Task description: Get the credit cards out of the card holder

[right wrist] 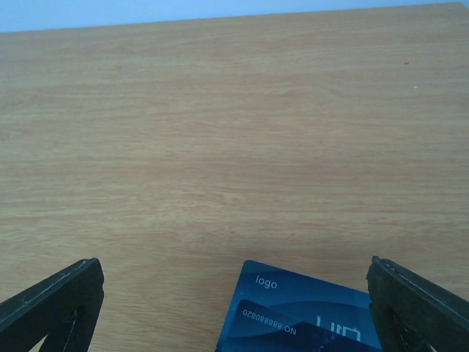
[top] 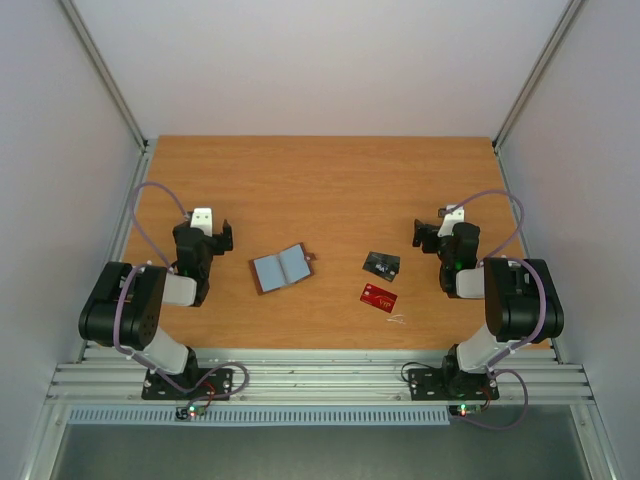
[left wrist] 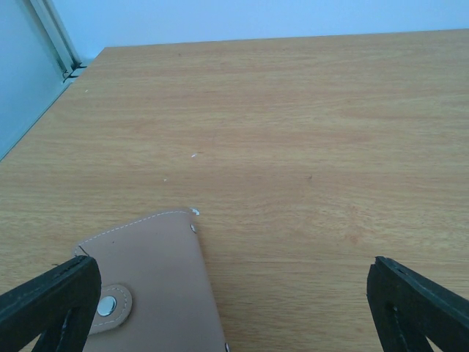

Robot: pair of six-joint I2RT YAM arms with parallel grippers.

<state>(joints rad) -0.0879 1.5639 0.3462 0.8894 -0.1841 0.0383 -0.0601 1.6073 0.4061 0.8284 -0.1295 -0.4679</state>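
Open table (top: 330, 180) beyond card holder (top: 280, 268)

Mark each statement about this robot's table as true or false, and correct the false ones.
1. The wallet lies open on the table. True.
2. The red card is tucked inside the wallet. False: it lies on the wood, apart from the wallet, on the right arm's side.
3. The left claw and the right claw are both open and empty. True.
4. The dark card lies beside the left claw. False: it lies near the right claw, just beyond the red card.
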